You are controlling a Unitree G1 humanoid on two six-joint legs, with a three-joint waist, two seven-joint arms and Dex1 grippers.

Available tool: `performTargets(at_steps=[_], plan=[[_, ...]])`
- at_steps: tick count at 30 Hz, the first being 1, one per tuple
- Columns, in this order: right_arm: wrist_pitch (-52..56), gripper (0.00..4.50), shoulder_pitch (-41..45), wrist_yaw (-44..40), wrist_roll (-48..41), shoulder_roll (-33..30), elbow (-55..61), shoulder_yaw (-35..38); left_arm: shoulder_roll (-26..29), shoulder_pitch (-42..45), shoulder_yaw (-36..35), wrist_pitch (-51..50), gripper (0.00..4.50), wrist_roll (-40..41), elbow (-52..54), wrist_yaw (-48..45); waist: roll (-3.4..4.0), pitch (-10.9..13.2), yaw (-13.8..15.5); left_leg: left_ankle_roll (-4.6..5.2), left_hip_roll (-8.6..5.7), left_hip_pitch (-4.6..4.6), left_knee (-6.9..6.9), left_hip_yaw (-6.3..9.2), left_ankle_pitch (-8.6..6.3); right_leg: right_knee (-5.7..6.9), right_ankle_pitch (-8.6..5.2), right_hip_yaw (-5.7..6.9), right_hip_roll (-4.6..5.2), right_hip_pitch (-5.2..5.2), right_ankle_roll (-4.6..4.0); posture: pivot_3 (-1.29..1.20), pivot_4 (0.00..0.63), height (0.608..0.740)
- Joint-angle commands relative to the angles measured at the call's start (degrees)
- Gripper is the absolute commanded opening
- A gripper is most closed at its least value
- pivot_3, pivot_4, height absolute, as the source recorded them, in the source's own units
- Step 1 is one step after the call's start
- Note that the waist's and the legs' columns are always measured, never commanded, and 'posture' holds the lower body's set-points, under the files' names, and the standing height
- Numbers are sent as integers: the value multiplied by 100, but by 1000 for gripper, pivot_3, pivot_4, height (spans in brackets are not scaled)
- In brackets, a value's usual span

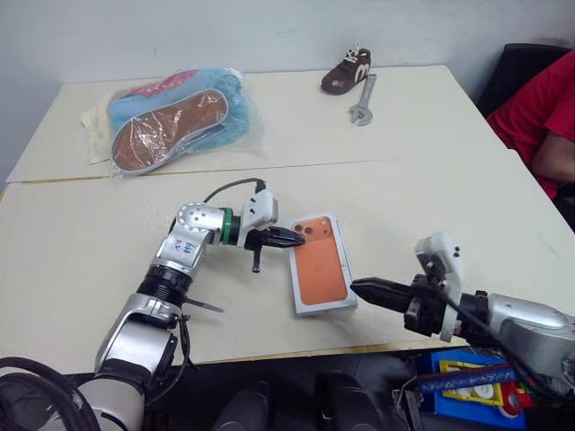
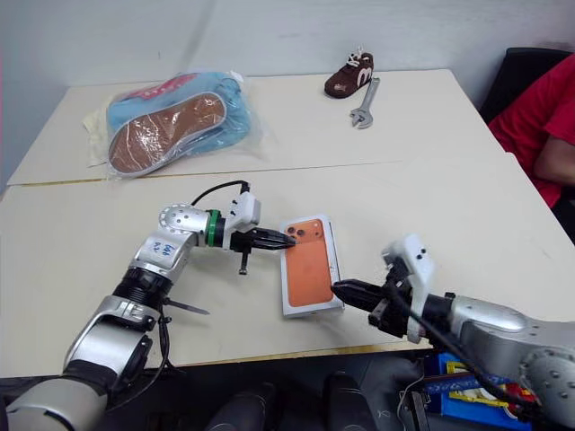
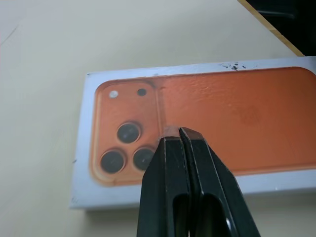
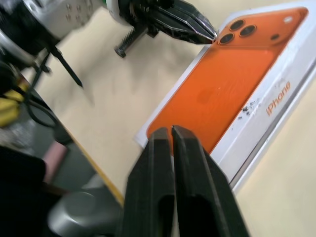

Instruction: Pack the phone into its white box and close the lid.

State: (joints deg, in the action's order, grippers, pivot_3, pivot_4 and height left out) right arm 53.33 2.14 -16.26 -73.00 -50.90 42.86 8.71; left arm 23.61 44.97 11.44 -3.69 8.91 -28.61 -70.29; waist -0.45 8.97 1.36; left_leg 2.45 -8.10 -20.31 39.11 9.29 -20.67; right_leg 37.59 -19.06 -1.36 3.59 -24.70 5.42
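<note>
Near the front edge of the surface (image 1: pixel 81 296) lies the lid (image 1: pixel 322 263), printed face up with its orange phone picture, sitting flat and square like a closed package. The white box and the phone are presumably beneath it; neither can be seen, so that is a judgement from how the lid sits.

The right gripper (image 1: pixel 370 289) has its jaws closed on nothing, tips just at the near corner of the lid; whether they touch it cannot be told. The left gripper (image 1: pixel 289 238), jaws also shut and empty, rests its tips at the far end of the lid, over the printed camera cluster, apparently pressing or just grazing the top.

Judging from this, the packing looks done and the lid is on. What may remain is a final press to seat it fully, since the wrist views do not show whether it is all the way down along every side.

Farther back, well apart, lie bagged slippers (image 1: pixel 175 119), a wrench (image 1: pixel 363 101) and a small brown shoe (image 1: pixel 348 70). A person's red sleeve (image 1: pixel 539 108) shows at the right edge.
</note>
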Motion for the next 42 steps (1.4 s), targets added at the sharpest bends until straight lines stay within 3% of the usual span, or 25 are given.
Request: performTargets(at_steps=[1, 7, 10, 20, 25, 28, 34, 42], plan=[[-579, 18, 445, -497, 1441, 37, 161, -792, 162, 179, -132, -34, 0, 35, -21, -117, -1, 0, 10, 0, 0, 1, 1, 0, 0, 3, 0, 0, 0, 0, 0, 0, 150, 740], [-895, 18, 1014, -771, 3649, -24, -581, -2388, 113, 326, 179, 297, 0, -472, -549, 71, -11, -1, 52, 1, -5, -1, 5, 2, -1, -2, 0, 4, 3, 2, 0, 0, 150, 740], [-991, 18, 934, -923, 4251, -197, -748, -2599, 43, 387, 274, 523, 0, -677, -775, 165, -20, -5, 46, 1, -7, -2, 5, 1, -1, -2, 1, 2, 4, 0, 1, 0, 150, 740], [-770, 18, 150, -1348, 4069, -255, -196, -1712, -758, 470, 328, 504, 0, -684, -886, 347, -36, -12, 291, 3, -8, -2, 15, 3, -1, -9, 6, 2, 5, 11, 11, 0, 150, 740], [-819, 18, -48, -1308, 4172, -67, -237, -1538, -654, 346, 309, 516, 0, -677, -737, 203, -38, -12, 295, 3, -8, -1, 14, 1, -1, -7, 6, 1, 4, 10, 11, 0, 150, 740], [-798, 18, -9, -1335, 3781, 189, -225, -1098, -558, 397, 187, 478, 0, -538, -678, 53, -43, -11, 292, 3, -8, -1, 15, 1, -1, -6, 6, 0, 3, 10, 11, 0, 150, 740], [-525, 18, -18, -1870, 3692, -387, 136, -879, -598, 530, 282, 433, 0, -639, -814, -5, -45, -9, 299, 4, -8, -1, 13, -4, -1, -7, 6, -5, 2, 6, 11, 0, 150, 740], [-493, 18, 344, -1808, 3795, -229, -171, -766, -712, 476, 649, 445, 0, -1048, -931, 136, -51, -6, 294, 3, -8, -1, 12, -13, -1, -3, 6, -14, 1, 2, 11, 0, 150, 740]])
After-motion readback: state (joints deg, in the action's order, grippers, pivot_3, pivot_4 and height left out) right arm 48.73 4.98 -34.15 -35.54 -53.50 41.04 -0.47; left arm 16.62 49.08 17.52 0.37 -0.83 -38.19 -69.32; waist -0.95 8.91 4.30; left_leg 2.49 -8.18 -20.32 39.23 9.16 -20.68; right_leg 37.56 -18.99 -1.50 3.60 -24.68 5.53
